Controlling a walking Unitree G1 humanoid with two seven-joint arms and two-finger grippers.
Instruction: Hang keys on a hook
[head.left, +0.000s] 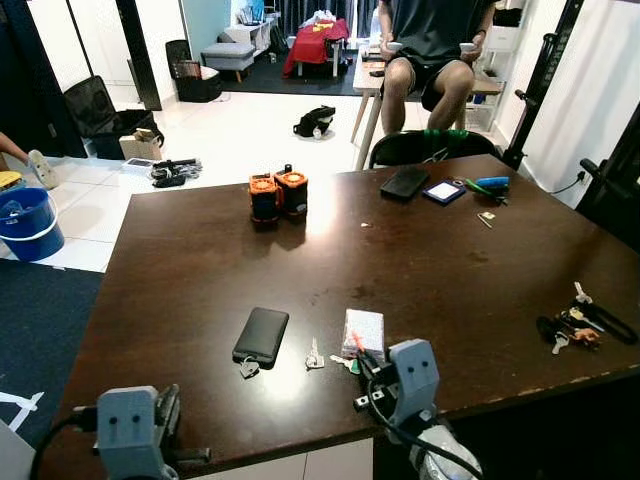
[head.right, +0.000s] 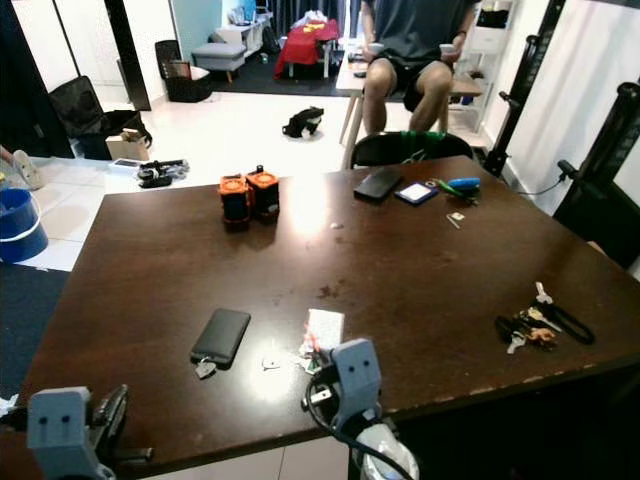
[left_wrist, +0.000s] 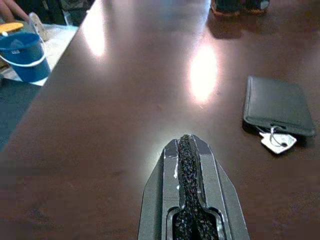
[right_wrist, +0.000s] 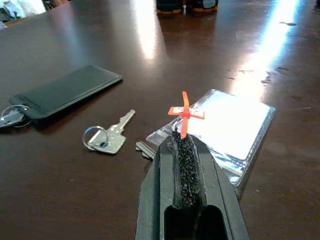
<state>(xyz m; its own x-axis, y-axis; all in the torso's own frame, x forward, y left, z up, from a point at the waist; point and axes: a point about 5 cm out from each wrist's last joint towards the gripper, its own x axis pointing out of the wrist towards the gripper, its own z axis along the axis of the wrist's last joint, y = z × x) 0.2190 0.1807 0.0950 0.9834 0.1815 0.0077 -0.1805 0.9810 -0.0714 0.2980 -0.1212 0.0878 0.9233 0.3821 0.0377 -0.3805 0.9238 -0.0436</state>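
The right gripper (right_wrist: 186, 137), fingers pressed together on an orange hook (right_wrist: 185, 113), sits over the packet (right_wrist: 227, 127). The key (right_wrist: 107, 137) lies at its 9 o'clock, untouched. Lifting the hook alone may snag the packet. The left gripper (left_wrist: 186, 150) is closed, empty.

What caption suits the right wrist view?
Right gripper shut on an orange hook, beside a silver key on the dark table.
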